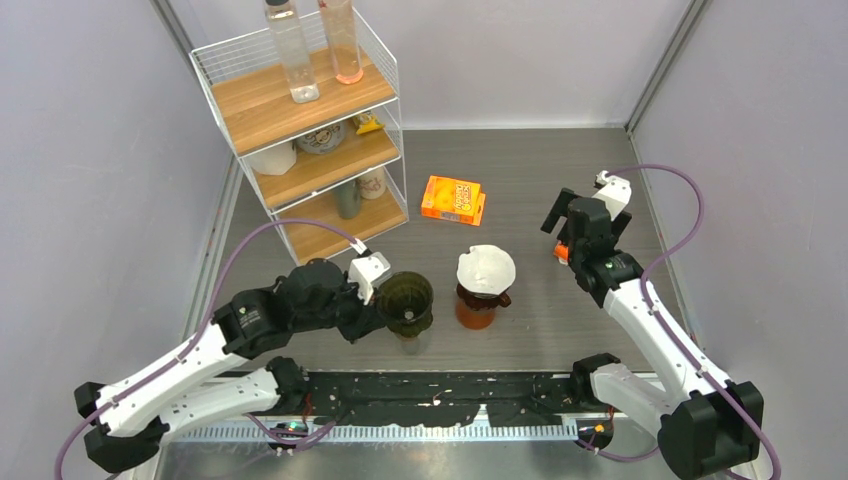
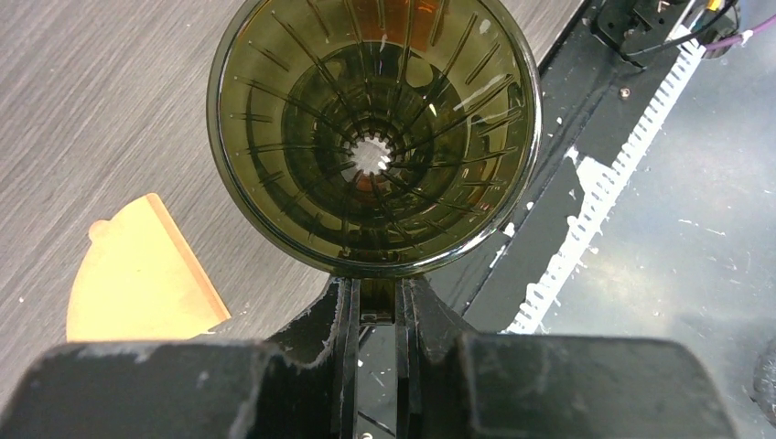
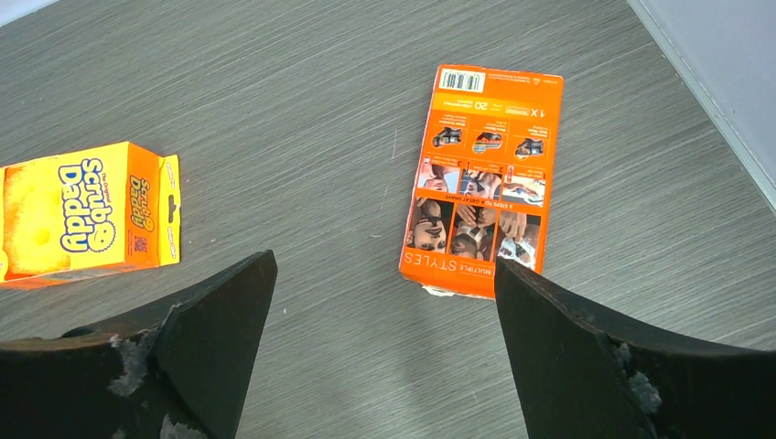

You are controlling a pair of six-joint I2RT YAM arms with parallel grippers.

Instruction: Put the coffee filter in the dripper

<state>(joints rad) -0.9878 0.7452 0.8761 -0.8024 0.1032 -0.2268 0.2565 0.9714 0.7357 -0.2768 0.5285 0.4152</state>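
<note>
A dark olive see-through dripper (image 1: pixel 406 298) (image 2: pixel 373 137) is held near the table's front middle, its mouth facing the left wrist camera and nothing inside it. My left gripper (image 1: pixel 372 305) (image 2: pixel 378 288) is shut on the dripper's handle. A tan folded coffee filter (image 2: pixel 137 274) lies flat on the table beside the dripper; it is hidden in the top view. To the right, a white paper filter (image 1: pixel 486 268) sits opened in an amber vessel (image 1: pixel 477 308). My right gripper (image 1: pixel 560 228) (image 3: pixel 384 274) is open over the table at the right.
A Scrub Daddy box (image 1: pixel 452 199) (image 3: pixel 87 215) lies behind the amber vessel. A flat orange box (image 3: pixel 485 178) lies just ahead of my right gripper. A wire shelf (image 1: pixel 300 130) with bottles and jars stands at the back left. A black mat (image 1: pixel 430 395) runs along the near edge.
</note>
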